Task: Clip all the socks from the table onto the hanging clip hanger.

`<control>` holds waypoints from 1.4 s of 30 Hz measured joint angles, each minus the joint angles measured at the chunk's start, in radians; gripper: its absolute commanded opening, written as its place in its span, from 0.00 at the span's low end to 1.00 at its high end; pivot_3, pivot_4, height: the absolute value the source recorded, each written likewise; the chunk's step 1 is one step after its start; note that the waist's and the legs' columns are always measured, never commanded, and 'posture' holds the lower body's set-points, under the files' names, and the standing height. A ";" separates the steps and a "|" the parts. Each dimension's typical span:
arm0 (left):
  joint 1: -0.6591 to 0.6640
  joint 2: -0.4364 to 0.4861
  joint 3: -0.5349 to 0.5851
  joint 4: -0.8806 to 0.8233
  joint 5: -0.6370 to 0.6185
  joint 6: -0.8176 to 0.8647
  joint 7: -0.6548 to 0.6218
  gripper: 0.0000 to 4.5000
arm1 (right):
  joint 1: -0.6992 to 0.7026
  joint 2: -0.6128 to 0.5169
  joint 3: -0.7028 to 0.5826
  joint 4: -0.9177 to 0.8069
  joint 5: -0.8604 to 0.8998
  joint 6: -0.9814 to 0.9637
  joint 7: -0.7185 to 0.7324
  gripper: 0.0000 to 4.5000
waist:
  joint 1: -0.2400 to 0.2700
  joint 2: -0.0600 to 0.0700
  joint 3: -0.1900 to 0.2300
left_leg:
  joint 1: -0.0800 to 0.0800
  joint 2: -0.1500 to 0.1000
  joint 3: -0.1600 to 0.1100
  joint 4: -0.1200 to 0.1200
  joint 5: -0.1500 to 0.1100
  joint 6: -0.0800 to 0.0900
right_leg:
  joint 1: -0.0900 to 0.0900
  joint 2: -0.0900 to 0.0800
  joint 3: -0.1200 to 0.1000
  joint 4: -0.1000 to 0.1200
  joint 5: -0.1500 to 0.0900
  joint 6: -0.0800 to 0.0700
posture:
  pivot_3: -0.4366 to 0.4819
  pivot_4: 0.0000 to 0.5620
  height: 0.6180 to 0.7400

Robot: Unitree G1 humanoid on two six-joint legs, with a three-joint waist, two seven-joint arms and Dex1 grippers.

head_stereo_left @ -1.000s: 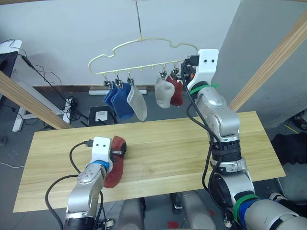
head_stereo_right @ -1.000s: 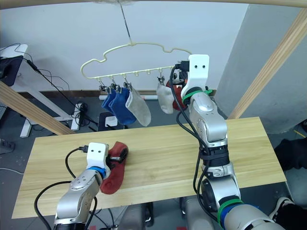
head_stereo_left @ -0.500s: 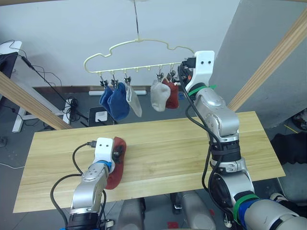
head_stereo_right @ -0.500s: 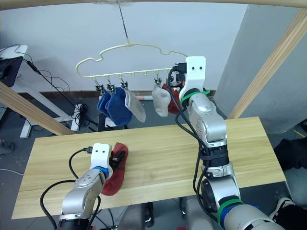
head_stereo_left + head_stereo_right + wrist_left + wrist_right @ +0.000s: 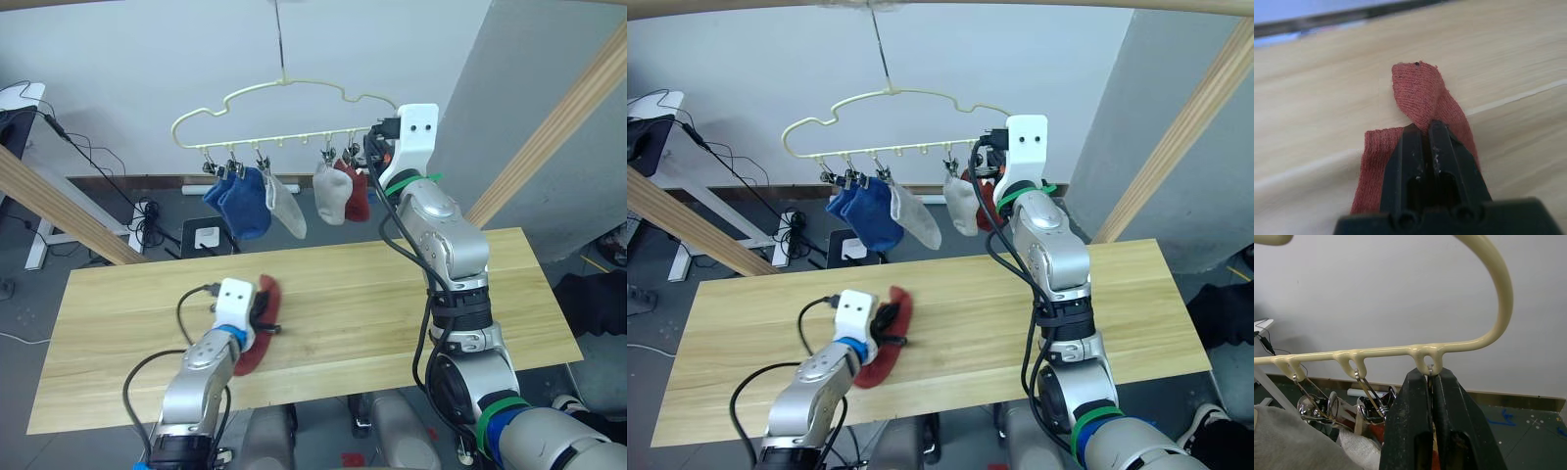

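On the light wood table (image 5: pixel 392 294) lies one rust-red sock (image 5: pixel 1418 93), bunched up near the front left. My left gripper (image 5: pixel 266 324) is shut on the sock's raised fold, fingertips pinched together on the knit. The pale-yellow clip hanger (image 5: pixel 294 82) hangs above the table's far edge. Clipped to it are two blue socks (image 5: pixel 240 201), a grey sock (image 5: pixel 285 208), another grey sock (image 5: pixel 331 192) and a rust-red sock (image 5: pixel 357 192). My right gripper (image 5: pixel 1431 374) is raised to the hanger's right end and shut on the end clip's ring under the wire loop.
Pale wooden frame poles slant past the table at the left (image 5: pixel 59 211) and right (image 5: pixel 568 117). Behind the table are a white wall, cables and a power strip (image 5: pixel 145 211) on the floor. Bare tabletop stretches to the right of the sock.
My left gripper moved rightward and closed on the rust-red sock, bunching it. The hanger shifted slightly left and the hung socks are swinging. The right gripper keeps its hold.
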 measured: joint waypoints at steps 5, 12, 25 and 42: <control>-0.169 -0.026 -0.161 -0.038 -0.016 -0.097 -0.166 0.00 | 0.000 -0.001 -0.004 -0.002 0.000 0.000 0.000 0.00 | -0.002 0.000 0.000 | 0.000 0.000 0.004 0.000 0.000 0.000 | 0.000 0.000 0.001 -0.001 0.000 0.000 | 0.28 0.46 1.00; -0.422 -0.189 -0.196 0.287 0.009 -0.241 -0.156 0.00 | -0.001 -0.002 -0.004 -0.005 0.000 0.000 0.000 0.00 | -0.003 -0.001 0.000 | 0.000 -0.001 0.005 0.000 0.000 0.000 | 0.000 0.001 0.000 -0.001 0.000 0.000 | 0.25 0.46 1.00; -0.641 -0.220 -0.099 0.703 0.058 -0.561 -0.123 0.00 | -0.001 -0.010 -0.004 -0.015 -0.001 0.009 -0.001 0.00 | -0.004 -0.001 0.000 | -0.002 -0.001 0.005 0.000 0.000 0.000 | 0.000 0.000 -0.001 -0.002 0.000 0.001 | 0.23 0.45 1.00; -0.684 -0.240 -0.056 0.766 0.053 -0.582 -0.125 0.00 | -0.001 -0.017 -0.004 -0.020 -0.001 0.018 -0.001 0.00 | -0.006 -0.001 0.000 | -0.001 -0.001 0.005 0.000 0.000 0.000 | 0.000 0.000 -0.001 -0.002 0.000 0.001 | 0.22 0.46 1.00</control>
